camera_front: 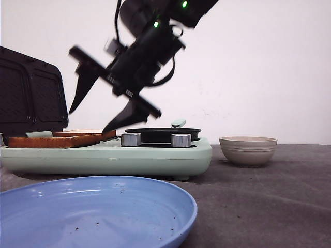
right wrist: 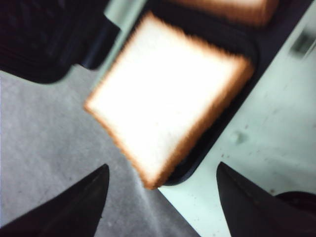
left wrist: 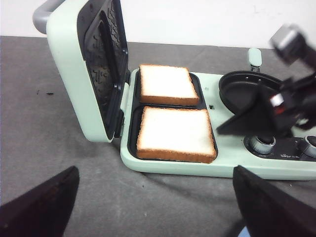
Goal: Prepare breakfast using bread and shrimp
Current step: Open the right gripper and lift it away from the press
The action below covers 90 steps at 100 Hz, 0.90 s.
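Two slices of bread lie side by side in the dark trays of a mint-green sandwich maker [left wrist: 173, 165], the near slice [left wrist: 175, 133] and the far slice [left wrist: 167, 84]. In the front view they show edge-on [camera_front: 51, 140]. My right gripper [camera_front: 87, 122] hangs open just above the slices, tilted and blurred; in its wrist view the near slice [right wrist: 168, 98] lies beyond its fingers [right wrist: 74, 207], one crust corner between the tips. My left gripper [left wrist: 155, 170] is open over the grey table, in front of the machine, holding nothing. No shrimp is in view.
The sandwich maker's ridged lid [left wrist: 74, 74] stands open. A round black pan [left wrist: 244, 89] and two metal knobs [camera_front: 131, 139] take up its other half. A beige bowl [camera_front: 248, 150] stands to the right, its inside hidden. A blue plate [camera_front: 98, 212] lies at the front.
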Each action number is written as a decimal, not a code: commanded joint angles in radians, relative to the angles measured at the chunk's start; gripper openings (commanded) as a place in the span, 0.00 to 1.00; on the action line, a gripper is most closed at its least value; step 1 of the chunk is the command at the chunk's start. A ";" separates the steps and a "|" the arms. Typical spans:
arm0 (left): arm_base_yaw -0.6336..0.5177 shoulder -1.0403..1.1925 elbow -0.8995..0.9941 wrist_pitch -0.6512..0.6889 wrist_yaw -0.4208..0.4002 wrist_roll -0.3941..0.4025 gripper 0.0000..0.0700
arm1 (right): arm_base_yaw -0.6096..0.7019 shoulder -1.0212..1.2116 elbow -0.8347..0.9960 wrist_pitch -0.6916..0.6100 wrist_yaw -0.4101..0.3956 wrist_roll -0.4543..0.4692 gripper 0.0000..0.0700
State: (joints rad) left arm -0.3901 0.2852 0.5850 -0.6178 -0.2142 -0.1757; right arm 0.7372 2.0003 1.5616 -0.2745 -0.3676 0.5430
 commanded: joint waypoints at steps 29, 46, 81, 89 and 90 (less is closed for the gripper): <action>-0.002 0.000 0.002 0.007 -0.006 -0.002 0.79 | -0.044 -0.200 0.018 -0.150 0.103 -0.208 0.61; -0.002 0.000 0.002 0.007 -0.006 -0.002 0.79 | -0.052 -0.309 0.017 -0.270 0.173 -0.298 0.61; -0.002 0.000 0.002 0.009 -0.006 -0.002 0.79 | -0.069 -0.461 -0.020 -0.389 0.249 -0.373 0.61; -0.002 0.000 0.002 0.006 -0.006 -0.002 0.79 | -0.070 -0.505 -0.071 -0.359 0.272 -0.373 0.59; -0.002 0.000 0.002 0.006 -0.006 -0.002 0.79 | -0.070 -0.510 -0.079 -0.355 0.273 -0.373 0.59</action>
State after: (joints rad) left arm -0.3901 0.2852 0.5850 -0.6178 -0.2142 -0.1753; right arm 0.6609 1.5143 1.5028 -0.6544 -0.1074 0.1829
